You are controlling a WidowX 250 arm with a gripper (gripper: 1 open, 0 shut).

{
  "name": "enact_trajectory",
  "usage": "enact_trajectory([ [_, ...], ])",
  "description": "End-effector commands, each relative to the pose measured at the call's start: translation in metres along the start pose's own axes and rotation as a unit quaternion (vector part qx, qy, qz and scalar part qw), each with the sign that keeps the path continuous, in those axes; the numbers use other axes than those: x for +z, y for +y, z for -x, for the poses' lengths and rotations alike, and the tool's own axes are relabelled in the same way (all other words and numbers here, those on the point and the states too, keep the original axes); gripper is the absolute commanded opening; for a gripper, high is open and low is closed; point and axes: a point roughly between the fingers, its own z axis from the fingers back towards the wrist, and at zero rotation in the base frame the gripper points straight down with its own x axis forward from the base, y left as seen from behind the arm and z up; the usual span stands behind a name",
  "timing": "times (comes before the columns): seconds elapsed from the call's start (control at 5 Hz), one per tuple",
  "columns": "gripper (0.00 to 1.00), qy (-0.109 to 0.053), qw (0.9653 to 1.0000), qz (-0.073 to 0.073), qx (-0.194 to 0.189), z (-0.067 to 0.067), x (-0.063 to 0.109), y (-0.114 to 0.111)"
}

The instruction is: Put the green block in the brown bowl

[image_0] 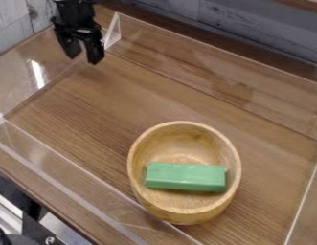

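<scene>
The green block point(187, 177) lies flat inside the brown bowl point(150, 144), toward its near side. The wooden bowl stands on the wood-grain table at the lower right. My gripper point(79, 50) hangs at the top left, far from the bowl, above the table near the back left wall. Its dark fingers point(93, 51) point down, stand a little apart and hold nothing.
Clear plastic walls point(199, 53) enclose the wooden table surface point(135, 96) on all sides. A grey plank wall rises behind. The table's front edge with dark hardware point(13, 225) runs along the lower left.
</scene>
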Motion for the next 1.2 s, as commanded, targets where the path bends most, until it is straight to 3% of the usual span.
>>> enact_trajectory([
  [0.0, 1.00, -0.027, 0.9995, -0.018, -0.006, -0.0114, 0.0213, 0.0023],
  [1.0, 1.00, -0.020, 0.9997, -0.016, -0.002, -0.0120, 0.0209, 0.0017],
])
